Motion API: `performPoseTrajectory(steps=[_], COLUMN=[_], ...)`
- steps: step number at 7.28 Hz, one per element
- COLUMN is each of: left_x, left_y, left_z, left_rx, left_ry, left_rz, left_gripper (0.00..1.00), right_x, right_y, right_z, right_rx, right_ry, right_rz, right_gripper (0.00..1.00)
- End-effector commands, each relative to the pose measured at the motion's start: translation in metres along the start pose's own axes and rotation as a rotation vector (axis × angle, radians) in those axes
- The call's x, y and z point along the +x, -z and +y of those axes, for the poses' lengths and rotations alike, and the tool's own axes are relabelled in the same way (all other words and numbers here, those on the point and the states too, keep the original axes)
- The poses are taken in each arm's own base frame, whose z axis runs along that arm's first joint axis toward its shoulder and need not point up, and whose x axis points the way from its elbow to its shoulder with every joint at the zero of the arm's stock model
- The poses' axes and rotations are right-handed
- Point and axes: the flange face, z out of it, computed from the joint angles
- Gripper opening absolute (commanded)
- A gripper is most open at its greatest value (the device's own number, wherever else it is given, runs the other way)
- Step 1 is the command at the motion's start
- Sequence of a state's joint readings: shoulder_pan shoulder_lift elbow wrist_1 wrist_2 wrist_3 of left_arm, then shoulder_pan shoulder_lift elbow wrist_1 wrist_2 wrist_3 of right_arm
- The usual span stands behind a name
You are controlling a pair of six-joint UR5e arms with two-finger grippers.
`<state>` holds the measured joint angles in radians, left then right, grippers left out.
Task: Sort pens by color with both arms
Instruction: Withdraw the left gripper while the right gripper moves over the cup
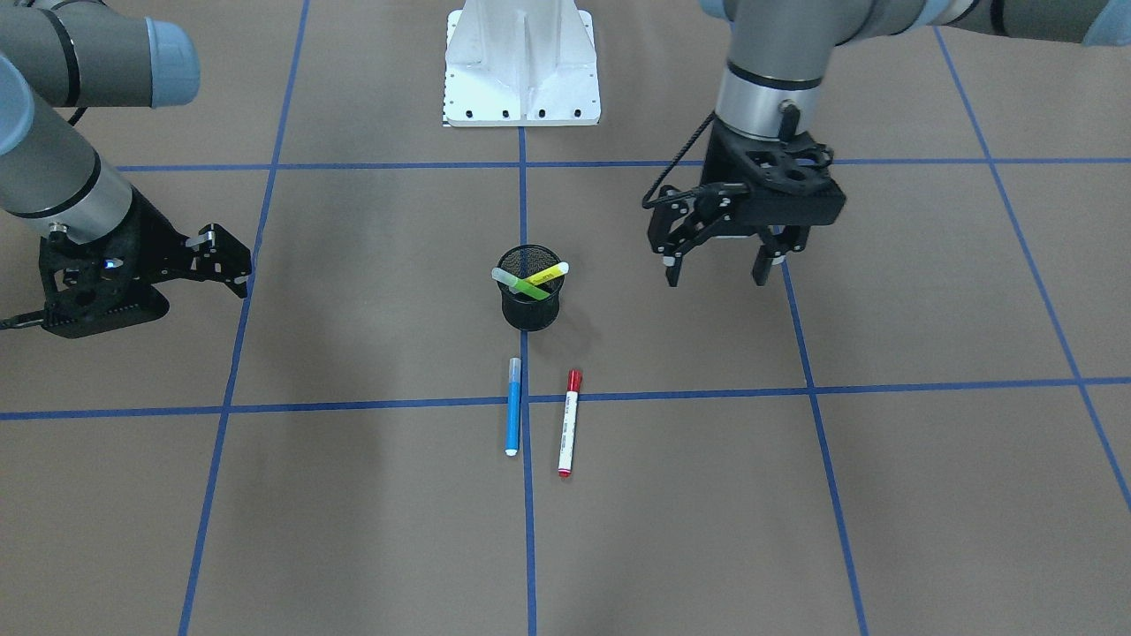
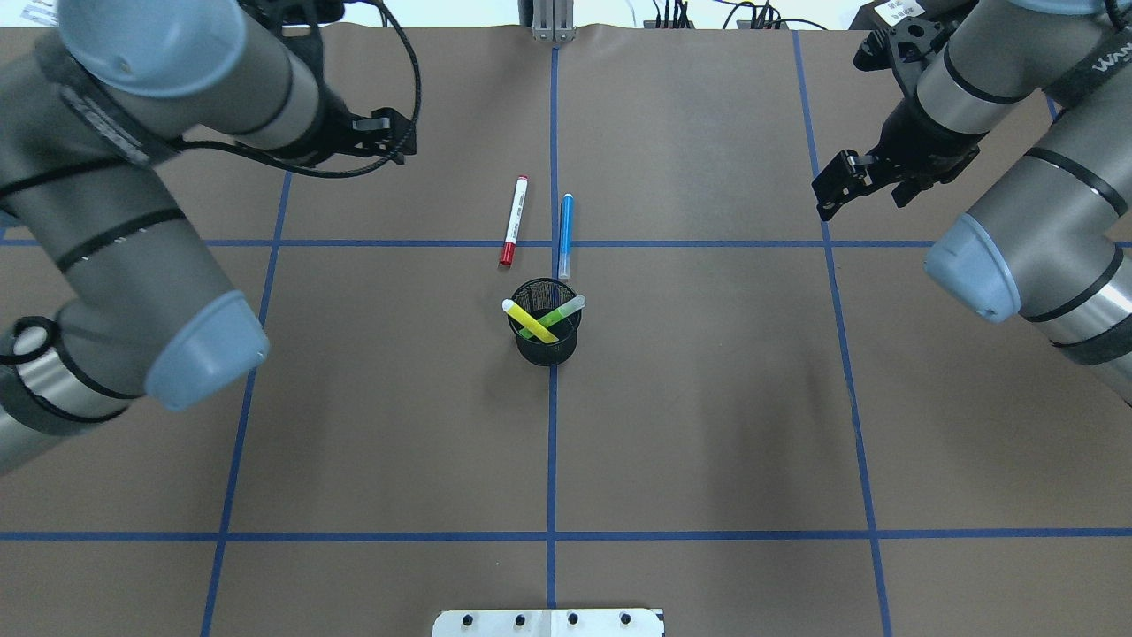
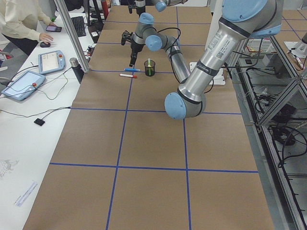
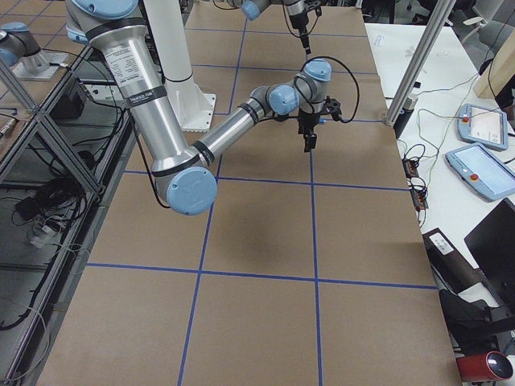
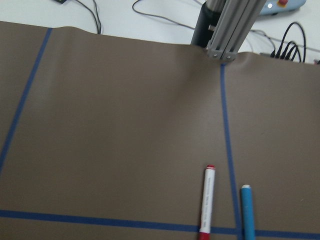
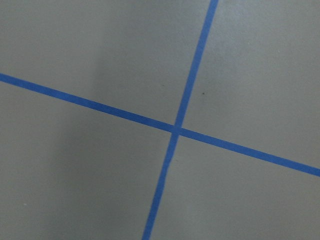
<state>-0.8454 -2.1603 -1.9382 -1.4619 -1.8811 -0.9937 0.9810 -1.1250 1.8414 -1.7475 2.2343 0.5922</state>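
The grey left arm (image 1: 778, 53) bends down from above. Its black left pincer (image 1: 717, 276) hangs over the brown counter (image 1: 884, 512) with both fingers pointing down. This pincer is spread wide and holds nothing. The grey right arm (image 1: 53, 177) leans in. Its black right pincer (image 1: 228, 259) points straight down, well above the counter. It looks spread apart too, with nothing in it.

A black mesh cup (image 1: 530, 314) stands between the two pincers, nearer the left pincer. A yellow pen (image 1: 550, 273) and a green pen (image 1: 533, 291) stick out of the cup, crossed over each other.

A blue pen (image 1: 512, 408) and a white pen with a red cap (image 1: 569, 426) lie flat on the counter, past the cup on the side far from the robot. They are side by side but not touching. The white pen is on the left pincer's side, and its red cap points at the cup. Both pens are well apart from both pincers.
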Motion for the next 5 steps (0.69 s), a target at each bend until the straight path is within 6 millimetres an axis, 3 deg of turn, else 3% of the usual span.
performPoseTrajectory(steps=[1,4,5], left_x=[-0.115,-0.242,-0.266], left_y=[0.003,-0.006,-0.012], left_z=[-0.015,-0.048,-0.056], left_rx=[-0.139,-0.203,-0.214], left_ry=[-0.134,-0.243,-0.268], left_rz=[-0.011,-0.042,-0.059], left_gripper=[0.99,0.99,0.99], right_x=[-0.057,-0.162,-0.204], right_y=[-0.003,-0.04,-0.049], right_z=[0.007,0.039,0.041], right_rx=[-0.022,-0.023,0.002], right_ry=[-0.08,-0.099,-0.094], right_rz=[-0.085,-0.228,-0.221], right_gripper=[0.99,0.99,0.99])
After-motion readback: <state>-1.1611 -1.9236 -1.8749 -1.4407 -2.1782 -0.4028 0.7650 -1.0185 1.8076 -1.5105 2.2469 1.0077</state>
